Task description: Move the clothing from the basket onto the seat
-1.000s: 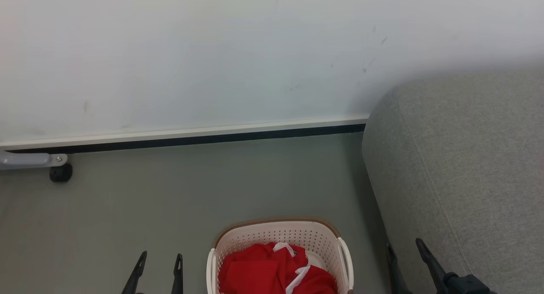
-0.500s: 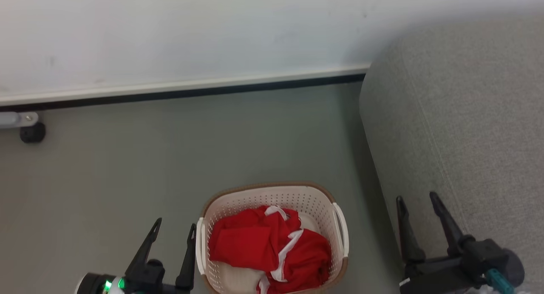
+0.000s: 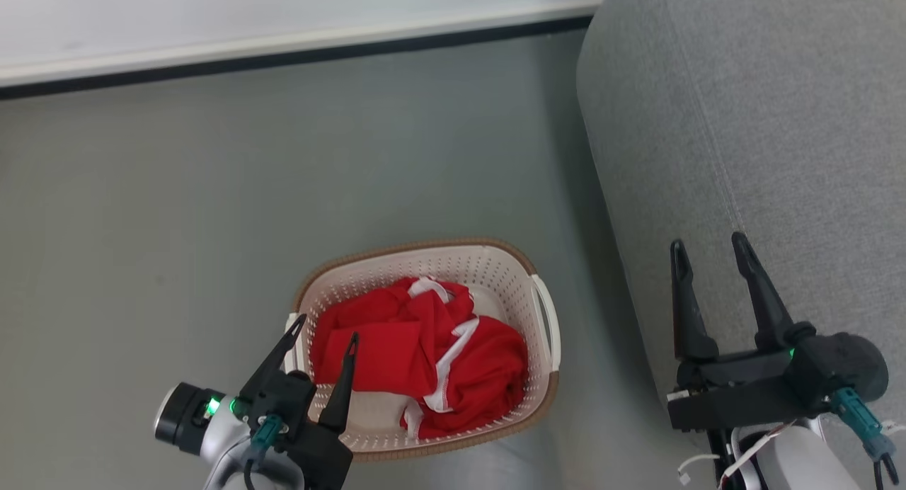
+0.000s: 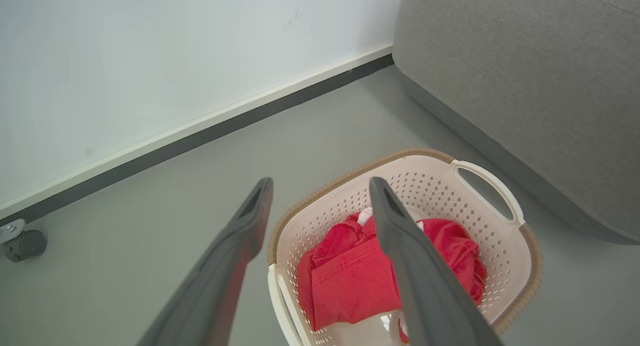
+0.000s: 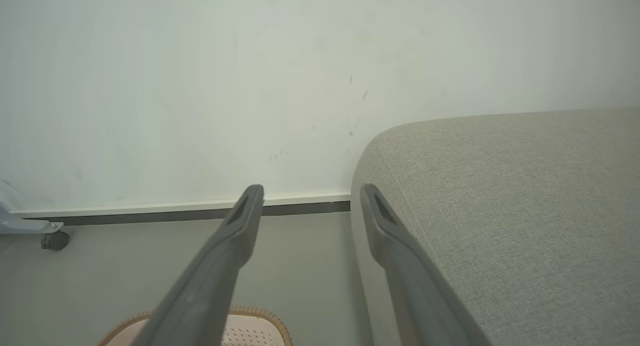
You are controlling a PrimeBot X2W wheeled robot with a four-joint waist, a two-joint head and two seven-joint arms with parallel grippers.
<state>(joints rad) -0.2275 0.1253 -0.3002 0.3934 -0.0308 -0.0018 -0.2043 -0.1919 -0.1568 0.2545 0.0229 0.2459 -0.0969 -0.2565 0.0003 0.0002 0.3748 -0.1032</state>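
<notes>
Bright red clothing (image 3: 417,352) with white trim lies crumpled inside the cream basket (image 3: 520,263), which stands on the grey floor. In the left wrist view the red clothing (image 4: 350,281) fills the basket (image 4: 505,266) below the fingers. My left gripper (image 3: 325,331) is open, above the basket's left edge, holding nothing. Over the edge of the grey seat (image 3: 778,122), my right gripper (image 3: 708,246) hangs open and empty. The right wrist view shows that gripper (image 5: 311,193) before the wall, the seat (image 5: 525,196) on its right and the basket rim (image 5: 260,316) low down.
A white wall with a white-and-dark skirting (image 3: 283,47) runs along the back. A dark caster wheel (image 4: 25,245) on a pale leg stands by the wall at the left. Bare grey floor (image 3: 177,214) lies left of and behind the basket.
The head camera has tilted down, so basket, floor and seat sit higher in view. More of both arms shows, and the left gripper now overlaps the basket's left edge.
</notes>
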